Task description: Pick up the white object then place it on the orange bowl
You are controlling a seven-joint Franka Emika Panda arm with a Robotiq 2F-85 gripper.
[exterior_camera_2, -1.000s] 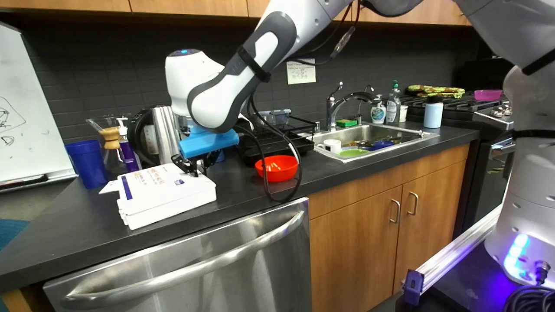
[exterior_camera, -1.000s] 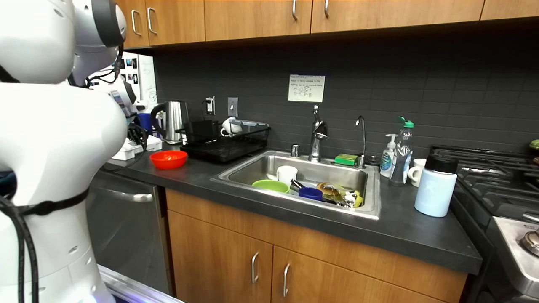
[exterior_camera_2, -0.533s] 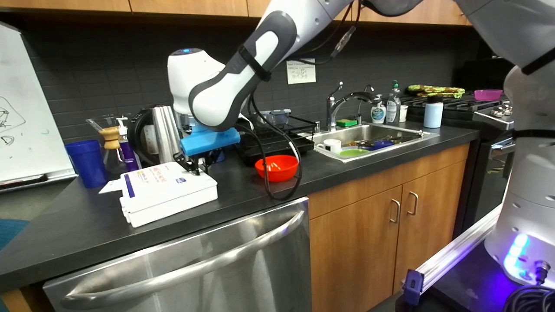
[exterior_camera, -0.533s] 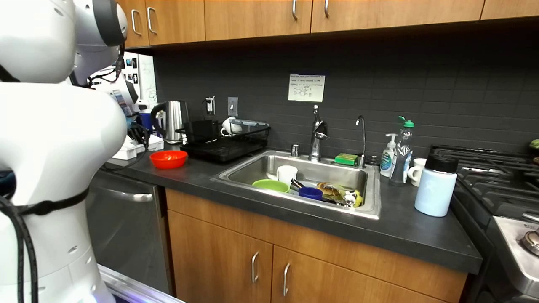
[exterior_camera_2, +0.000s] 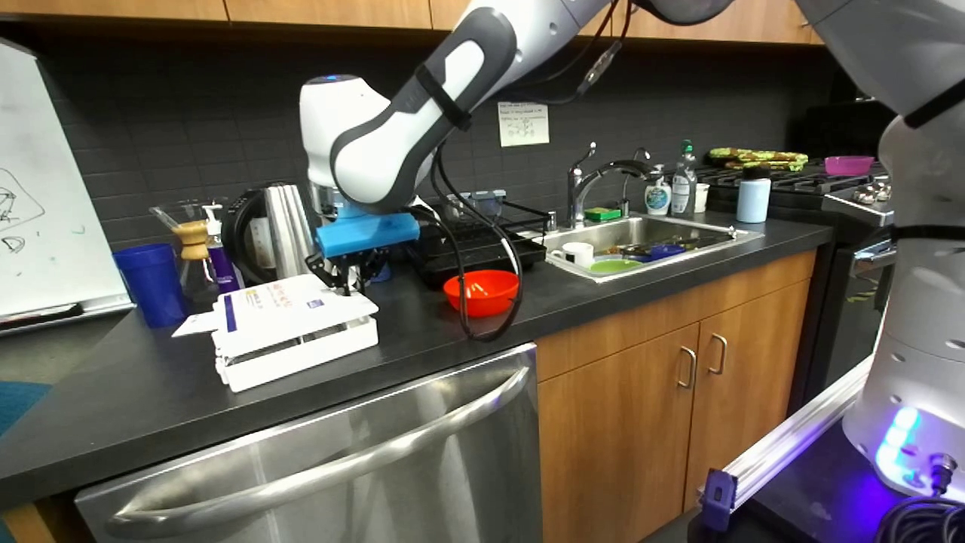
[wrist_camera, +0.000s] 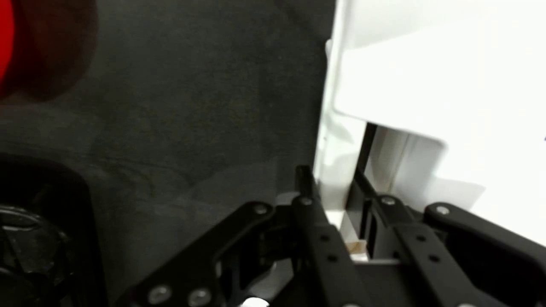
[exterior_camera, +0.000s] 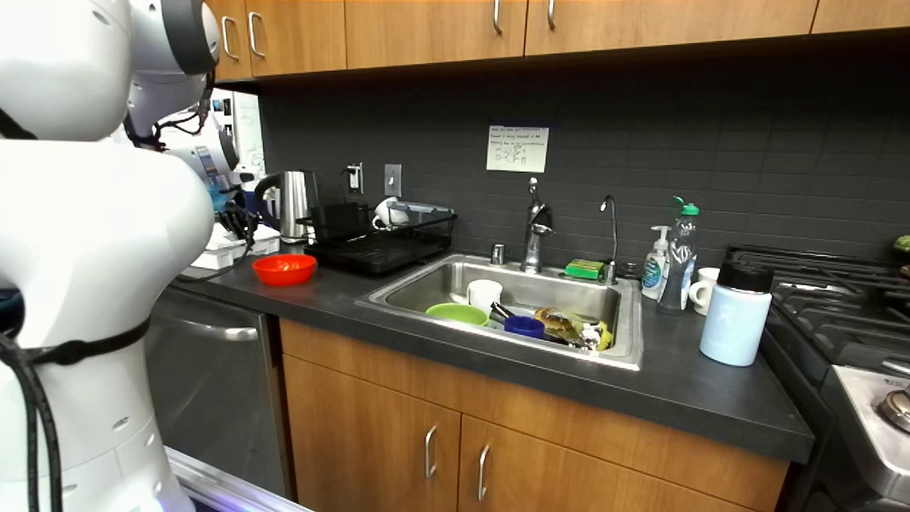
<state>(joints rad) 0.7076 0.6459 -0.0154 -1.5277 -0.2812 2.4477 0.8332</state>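
A white box (exterior_camera_2: 294, 358) with a printed lid (exterior_camera_2: 279, 302) sits on the counter; it also shows in an exterior view (exterior_camera: 252, 245) and at the right of the wrist view (wrist_camera: 469, 106). The lid is tilted up, with a gap above the base. My gripper (exterior_camera_2: 343, 289) is at the lid's far corner. In the wrist view, the fingers (wrist_camera: 330, 175) are shut on a white edge strip of the box; I cannot tell whether it is lid or wall. The orange bowl (exterior_camera_2: 494, 302) stands apart, also in an exterior view (exterior_camera: 284, 270) and at the wrist view's left edge (wrist_camera: 5, 38).
A black dish rack (exterior_camera: 380, 249) stands behind the bowl. A kettle (exterior_camera_2: 288, 234), purple pump bottle (exterior_camera_2: 224, 264) and blue cup (exterior_camera_2: 153, 283) stand behind the box. The arm's cable (exterior_camera_2: 461, 302) hangs in front of the bowl. A sink (exterior_camera: 633, 313) lies beyond.
My gripper has risen slightly and moved a little toward the bowl. The lid has lifted with it, opening a gap. The box base has slid slightly the same way.
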